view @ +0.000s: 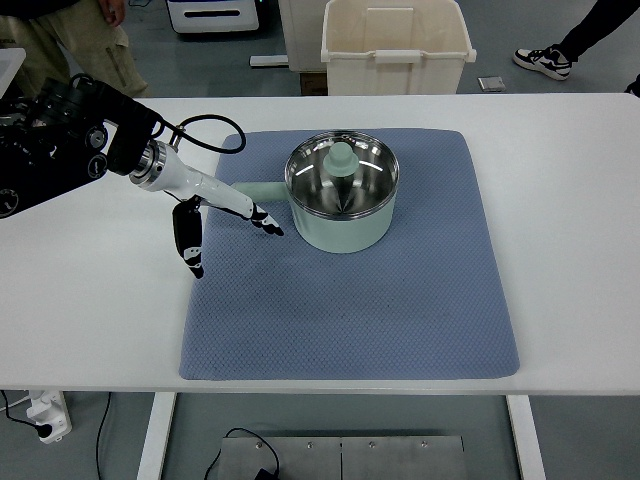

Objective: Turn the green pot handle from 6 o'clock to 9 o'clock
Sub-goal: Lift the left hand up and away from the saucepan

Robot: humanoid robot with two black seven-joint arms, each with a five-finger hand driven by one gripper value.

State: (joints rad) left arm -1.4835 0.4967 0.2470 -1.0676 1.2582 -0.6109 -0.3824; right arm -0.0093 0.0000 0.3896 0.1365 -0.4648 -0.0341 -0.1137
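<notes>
White bench (560,250), blue mat (400,300): green pot (342,190), handle (255,188) pointing left. Left hand (225,215) open beside handle. Risk: fingers catching handle, dragging pot.

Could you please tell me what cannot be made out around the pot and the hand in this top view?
- Far outer wall of the green pot: hidden by its own rim.
- Left arm: cut off by the picture's left edge.
- Right hand: out of view.
</notes>
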